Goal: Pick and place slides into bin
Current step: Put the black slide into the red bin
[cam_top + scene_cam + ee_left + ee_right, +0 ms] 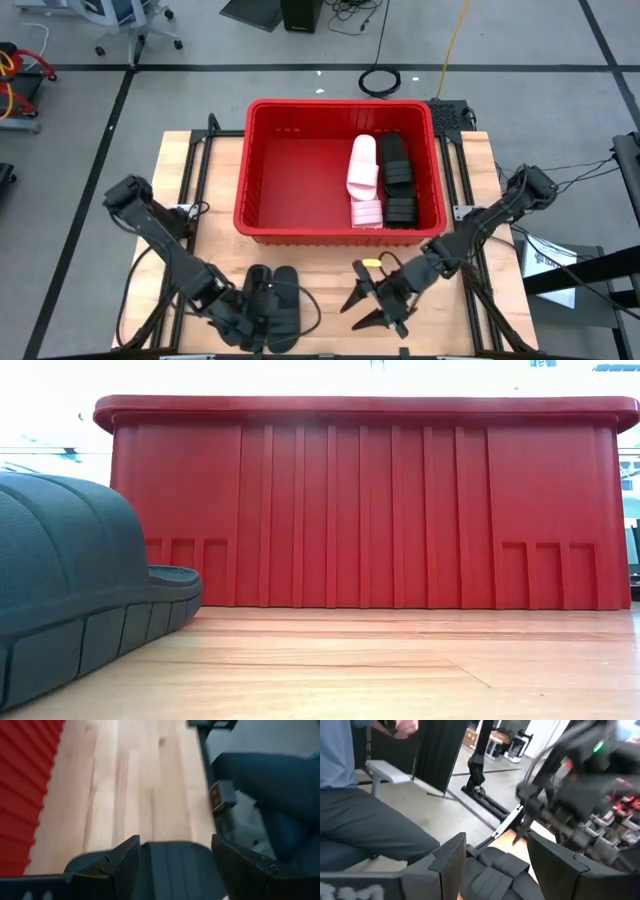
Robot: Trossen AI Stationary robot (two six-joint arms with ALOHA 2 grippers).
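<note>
Black slides [273,297] lie between the spread left fingers [125,865], not yet clamped. Right fingers [368,301] are released and empty on the worktop [330,262]. Next, squeeze 1 slide and carry it into the bin [300,225], where others lie.

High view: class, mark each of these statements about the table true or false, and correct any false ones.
1. The red bin holds both pale and black slides. True.
2. Two black slides lie on the table in front of the bin. True.
3. The pale slides lie at the bin's left end. False: they lie right of centre, beside the black ones.
4. The right gripper hangs over the bin. False: it is over the table's front edge, jaws open.
</note>
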